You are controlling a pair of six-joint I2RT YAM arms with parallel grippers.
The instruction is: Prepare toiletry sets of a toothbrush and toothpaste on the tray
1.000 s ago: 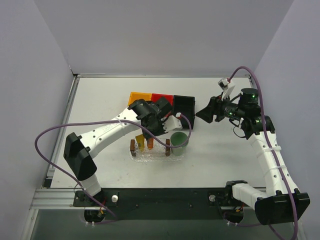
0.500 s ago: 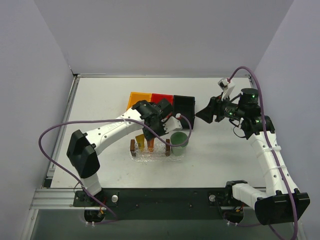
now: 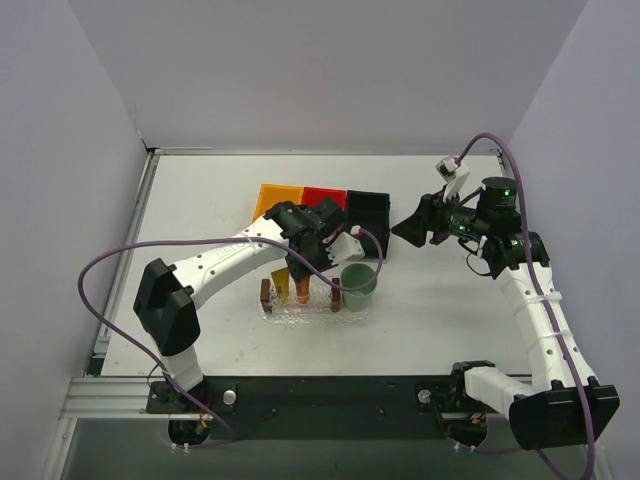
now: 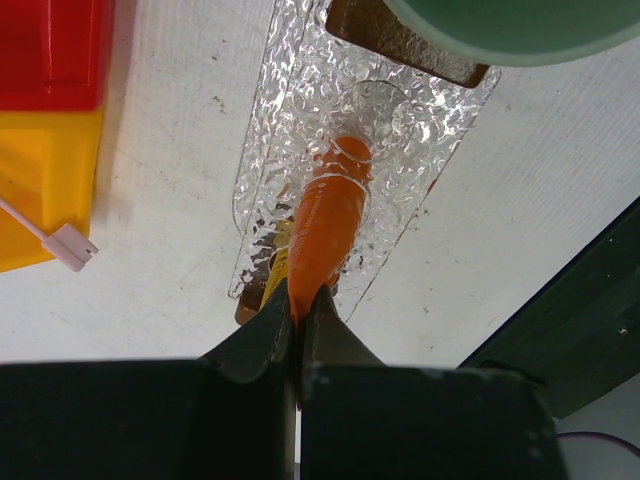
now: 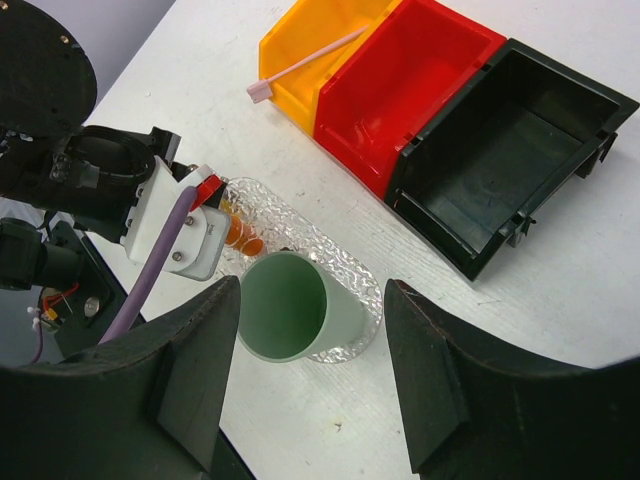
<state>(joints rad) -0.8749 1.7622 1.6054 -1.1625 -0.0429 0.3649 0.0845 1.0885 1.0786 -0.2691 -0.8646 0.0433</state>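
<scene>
Left gripper (image 4: 300,297) clamped on orange toothpaste (image 4: 330,215), eased slightly lower than a second ago, cap now in tray (image 4: 425,135) centre: nearly placed. Toothbrush (image 5: 305,62) beyond tray, in yellow bin (image 5: 335,22). Right gripper (image 5: 312,290) part open, well apart from tray.

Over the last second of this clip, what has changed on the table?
The left arm swung its elbow a little inward, and the left gripper came down slightly over the tray. Its jaws are shut on the orange toothpaste tube, which stands on the tray. Nothing was let go. The open right gripper, the green cup and the toothbrush in the orange bin stayed put.
</scene>
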